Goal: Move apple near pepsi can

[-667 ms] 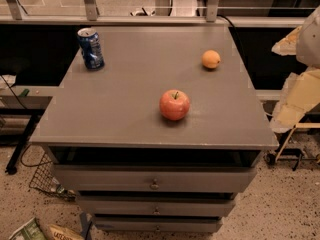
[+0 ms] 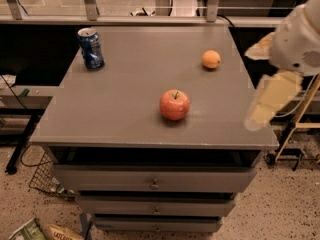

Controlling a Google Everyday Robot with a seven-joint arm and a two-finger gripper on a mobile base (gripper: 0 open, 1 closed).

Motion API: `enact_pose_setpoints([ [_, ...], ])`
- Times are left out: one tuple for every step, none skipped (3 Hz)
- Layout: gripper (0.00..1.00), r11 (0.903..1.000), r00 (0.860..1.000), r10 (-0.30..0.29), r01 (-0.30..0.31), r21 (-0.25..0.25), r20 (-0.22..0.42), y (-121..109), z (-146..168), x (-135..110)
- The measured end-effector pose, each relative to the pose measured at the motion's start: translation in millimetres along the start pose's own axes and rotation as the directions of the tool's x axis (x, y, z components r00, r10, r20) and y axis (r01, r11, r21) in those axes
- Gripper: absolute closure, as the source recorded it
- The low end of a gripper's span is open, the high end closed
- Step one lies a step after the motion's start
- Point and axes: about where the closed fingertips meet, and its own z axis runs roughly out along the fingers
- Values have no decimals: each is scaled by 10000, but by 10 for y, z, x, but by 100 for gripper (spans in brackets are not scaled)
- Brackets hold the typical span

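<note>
The red apple with yellowish patches and a short stem sits on the grey cabinet top, just right of its middle and near the front. The blue pepsi can stands upright at the back left corner, far from the apple. My gripper hangs at the right edge of the top, to the right of the apple and apart from it. Its two pale yellow fingers are spread and hold nothing.
A small plain orange fruit lies at the back right of the top. The cabinet has drawers below. A metal railing runs behind it. A wire basket and bags lie on the floor at the left.
My gripper has moved left and lower, in over the right edge of the cabinet top. The apple, can and orange fruit have not moved.
</note>
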Motion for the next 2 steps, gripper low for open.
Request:
enact_pose_setpoints([
  [0, 9927, 9880, -347, 514, -1088, 1502, -49, 592, -552],
  [0, 9822, 9666, -177, 647, -1765, 2555, -108, 1056, -930],
])
